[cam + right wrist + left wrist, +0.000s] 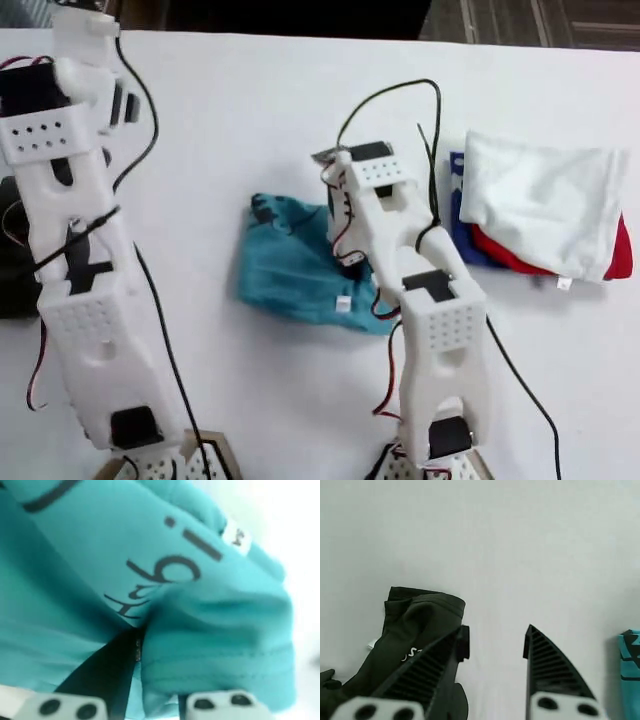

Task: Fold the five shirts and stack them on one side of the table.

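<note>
High view showed three folded shirts stacked near the table's (pixel 250 90) right edge: white shirt (pixel 545 205) over red shirt (pixel 495 250) and blue shirt (pixel 460 215). The teal shirt (pixel 290 270) lay mid-table, partly folded, its cloth pinched in the right gripper (pixel 150 645). The black shirt (pixel 415 625) sat bunched at the left edge, just by the spread left gripper (pixel 496 635). I judged three done and two left.
</note>
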Action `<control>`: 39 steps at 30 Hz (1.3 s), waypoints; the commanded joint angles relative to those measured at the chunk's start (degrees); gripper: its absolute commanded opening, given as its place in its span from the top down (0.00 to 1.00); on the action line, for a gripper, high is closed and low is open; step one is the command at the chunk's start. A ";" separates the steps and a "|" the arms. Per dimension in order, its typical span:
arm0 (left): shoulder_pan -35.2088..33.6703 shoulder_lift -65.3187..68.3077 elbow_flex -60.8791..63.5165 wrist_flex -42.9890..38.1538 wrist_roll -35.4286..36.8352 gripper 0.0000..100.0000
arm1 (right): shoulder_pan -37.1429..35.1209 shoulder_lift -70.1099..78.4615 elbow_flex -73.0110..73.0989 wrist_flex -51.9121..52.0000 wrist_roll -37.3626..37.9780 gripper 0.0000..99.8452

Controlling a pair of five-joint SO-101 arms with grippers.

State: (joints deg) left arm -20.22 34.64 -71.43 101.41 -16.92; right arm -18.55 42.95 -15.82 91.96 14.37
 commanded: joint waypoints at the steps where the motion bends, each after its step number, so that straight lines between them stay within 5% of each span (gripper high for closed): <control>1: -1.05 -4.04 -2.33 0.88 0.35 0.80 | -0.13 3.30 -3.25 2.68 1.49 0.97; 10: -1.32 -3.96 -2.33 0.88 0.35 0.80 | 4.53 1.54 -13.89 4.44 2.20 0.98; 16: -1.32 -3.87 -2.24 0.88 0.26 0.80 | 8.84 -5.85 -16.79 5.67 10.55 0.98; 29: -0.35 -3.87 9.27 0.18 0.18 0.80 | 23.43 -26.59 -16.97 5.32 14.07 0.98; 39: -0.44 -3.96 9.80 0.00 0.35 0.80 | 37.58 -26.07 -24.44 3.12 20.75 0.98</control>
State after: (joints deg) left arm -20.84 34.64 -61.58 101.41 -16.92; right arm 15.65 19.12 -34.81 96.18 33.19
